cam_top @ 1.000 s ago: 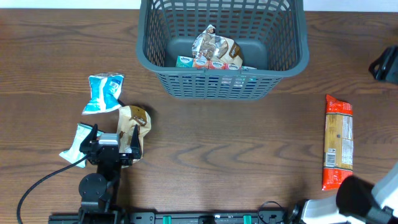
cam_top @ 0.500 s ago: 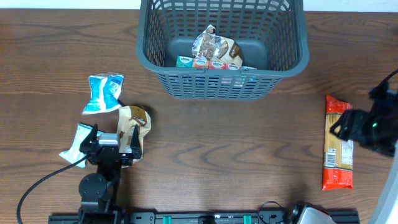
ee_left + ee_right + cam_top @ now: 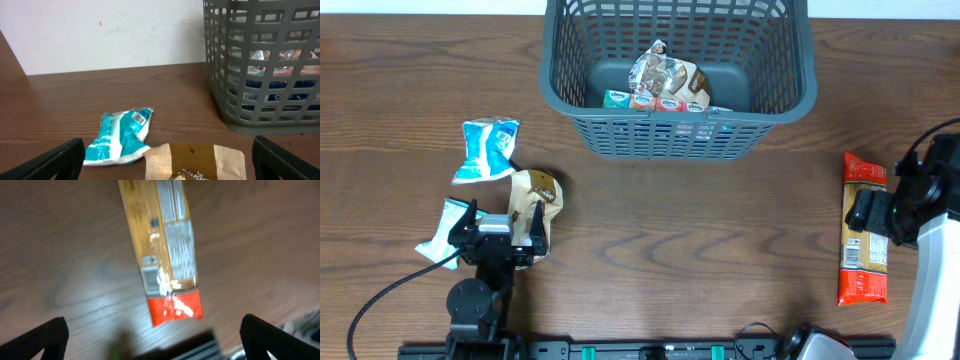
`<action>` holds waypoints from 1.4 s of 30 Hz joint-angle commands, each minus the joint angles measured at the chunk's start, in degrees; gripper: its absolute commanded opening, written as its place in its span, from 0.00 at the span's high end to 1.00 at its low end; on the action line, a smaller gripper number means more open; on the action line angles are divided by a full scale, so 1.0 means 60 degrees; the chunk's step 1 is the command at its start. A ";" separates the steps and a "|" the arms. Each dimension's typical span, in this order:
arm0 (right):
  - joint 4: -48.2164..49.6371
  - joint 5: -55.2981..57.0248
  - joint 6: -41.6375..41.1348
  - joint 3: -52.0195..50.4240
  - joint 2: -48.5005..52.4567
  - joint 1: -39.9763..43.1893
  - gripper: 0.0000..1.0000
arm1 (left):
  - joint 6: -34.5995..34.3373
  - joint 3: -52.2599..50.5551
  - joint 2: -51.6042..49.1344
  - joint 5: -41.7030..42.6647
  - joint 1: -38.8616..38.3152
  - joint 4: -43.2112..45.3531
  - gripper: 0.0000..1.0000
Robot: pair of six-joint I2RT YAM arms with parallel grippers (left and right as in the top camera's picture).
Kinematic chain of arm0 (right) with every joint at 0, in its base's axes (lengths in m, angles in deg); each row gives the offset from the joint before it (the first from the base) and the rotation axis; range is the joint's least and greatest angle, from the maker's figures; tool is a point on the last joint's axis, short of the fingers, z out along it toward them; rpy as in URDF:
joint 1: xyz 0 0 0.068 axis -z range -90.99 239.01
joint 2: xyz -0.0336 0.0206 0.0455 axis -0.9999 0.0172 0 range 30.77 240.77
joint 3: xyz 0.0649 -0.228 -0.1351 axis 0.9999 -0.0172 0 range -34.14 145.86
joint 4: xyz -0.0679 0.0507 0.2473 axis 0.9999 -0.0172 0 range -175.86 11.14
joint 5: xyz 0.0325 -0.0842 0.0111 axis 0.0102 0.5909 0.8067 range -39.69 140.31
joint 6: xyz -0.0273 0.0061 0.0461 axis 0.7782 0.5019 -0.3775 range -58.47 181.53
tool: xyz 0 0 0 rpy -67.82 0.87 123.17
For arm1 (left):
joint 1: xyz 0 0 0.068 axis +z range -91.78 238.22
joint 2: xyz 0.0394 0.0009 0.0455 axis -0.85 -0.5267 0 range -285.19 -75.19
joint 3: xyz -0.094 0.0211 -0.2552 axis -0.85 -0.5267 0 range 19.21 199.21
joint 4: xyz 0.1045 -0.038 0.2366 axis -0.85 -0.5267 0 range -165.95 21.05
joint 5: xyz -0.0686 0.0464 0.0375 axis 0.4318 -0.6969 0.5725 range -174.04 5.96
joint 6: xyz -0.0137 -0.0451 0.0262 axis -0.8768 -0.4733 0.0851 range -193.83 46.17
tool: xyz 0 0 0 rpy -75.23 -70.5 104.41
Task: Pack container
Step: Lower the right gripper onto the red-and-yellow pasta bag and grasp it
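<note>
The container (image 3: 675, 112), a dark grey lattice basket, stands at the back centre and holds several snack packets (image 3: 665, 82); it also fills the right of the left wrist view as the container (image 3: 260, 110). A brown packet (image 3: 533, 205) lies at the left, and its top edge lies beyond and well below the fingers of my open left gripper (image 3: 500, 238). From the left wrist I see that brown packet (image 3: 195, 160) low beyond my left gripper (image 3: 170, 172) fingers. My right gripper (image 3: 885, 205) hovers open above a long orange-red packet (image 3: 865, 250), apart from it. The right wrist view shows the packet (image 3: 165, 255) ahead of my right gripper (image 3: 155, 345).
Two teal packets lie at the left: one (image 3: 488, 150) behind the brown packet, another (image 3: 445, 228) beside my left gripper. The first teal packet (image 3: 122, 135) appears in the left wrist view. A white wall backs the table.
The right arm has swung in from the right edge to above the long orange-red packet, and its jaws have widened. The left arm and all packets have stayed put.
</note>
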 commanded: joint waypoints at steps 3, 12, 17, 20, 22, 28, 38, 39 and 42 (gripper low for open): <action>0.0616 -0.2310 0.2565 -0.0117 0.0852 0.0437 0.14 | 0.0066 -0.0146 0.0095 -0.0182 -0.0055 -0.0423 0.01; 0.1144 -0.1548 0.2554 -0.0117 0.2313 0.0594 0.01 | 0.0066 -0.0146 0.0095 -0.0182 -0.0055 -0.0423 0.01; 0.1596 -0.1501 0.2561 -0.0117 0.2328 0.0663 0.01 | 0.0066 -0.0146 0.0095 -0.0182 -0.0055 -0.0423 0.01; 0.1756 -0.1468 0.2667 -0.0117 0.2328 0.0922 0.01 | 0.0066 -0.0146 0.0095 -0.0182 -0.0055 -0.0423 0.01; 0.1971 -0.1472 0.2663 -0.0120 0.2346 0.1195 0.01 | 0.0066 -0.0146 0.0095 -0.0182 -0.0055 -0.0423 0.01; 0.2455 -0.1621 0.2667 -0.0251 0.2415 0.1690 0.01 | 0.0066 -0.0146 0.0095 -0.0182 -0.0055 -0.0423 0.01; 0.3370 -0.1861 0.2772 -0.1366 0.3308 0.1683 0.01 | 0.0066 -0.0146 0.0095 -0.0182 -0.0055 -0.0423 0.01; 0.3483 -0.1880 0.2772 -0.1464 0.3388 0.1683 0.01 | 0.0066 -0.0146 0.0095 -0.0182 -0.0055 -0.0423 0.01; 0.3847 -0.1869 0.2776 -0.1679 0.3519 0.1683 0.01 | 0.0066 -0.0146 0.0095 -0.0182 -0.0055 -0.0423 0.01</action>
